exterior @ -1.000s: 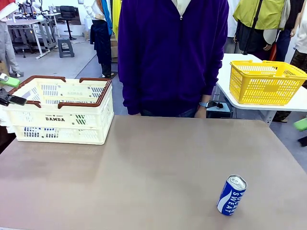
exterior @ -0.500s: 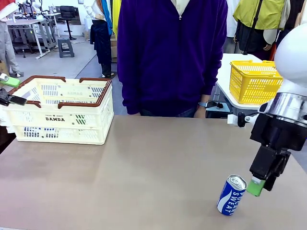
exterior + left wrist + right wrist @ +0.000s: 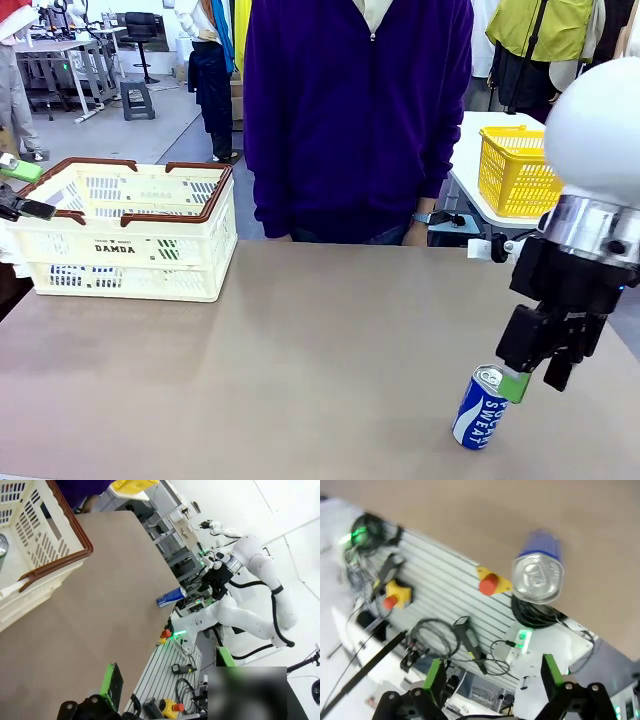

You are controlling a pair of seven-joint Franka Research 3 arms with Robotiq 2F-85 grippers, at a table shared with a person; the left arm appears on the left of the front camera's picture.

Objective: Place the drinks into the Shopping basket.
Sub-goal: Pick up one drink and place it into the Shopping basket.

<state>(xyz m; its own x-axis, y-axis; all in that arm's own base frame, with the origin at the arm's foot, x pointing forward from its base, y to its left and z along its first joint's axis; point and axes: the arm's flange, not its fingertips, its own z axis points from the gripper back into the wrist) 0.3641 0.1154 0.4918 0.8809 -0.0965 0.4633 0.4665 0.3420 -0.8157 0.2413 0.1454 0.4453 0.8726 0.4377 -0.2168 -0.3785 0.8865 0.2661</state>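
Room: big bright workshop, with a person in a purple top (image 3: 360, 110) standing at the far side of the desk (image 3: 300, 350).
Desk: flat, brown and smooth, so a can stands on it without tipping.
Blue can: the blue can (image 3: 482, 407) stands upright near the desk's front edge, right under the right tool (image 3: 530, 378).
Right tool: its two fingers are wide apart and hold nothing. One green pad (image 3: 515, 385) is just beside the can's silver top. It looks like it is lining up to come down around the can.
From the right wrist: the can top (image 3: 537, 577) sits ahead, above the gap between the two green pads and a bit to one side.
Left tool: the left tool (image 3: 18, 190) has its fingers apart and empty, waiting at the outer end of the white basket (image 3: 130, 235).
Basket: far across the desk from the right tool. A silver can top (image 3: 2, 545) peeks inside, so it seems one drink is already in.
Yellow basket: the yellow basket (image 3: 515, 170) sits on another table behind the right tool. It is not the one to fill.
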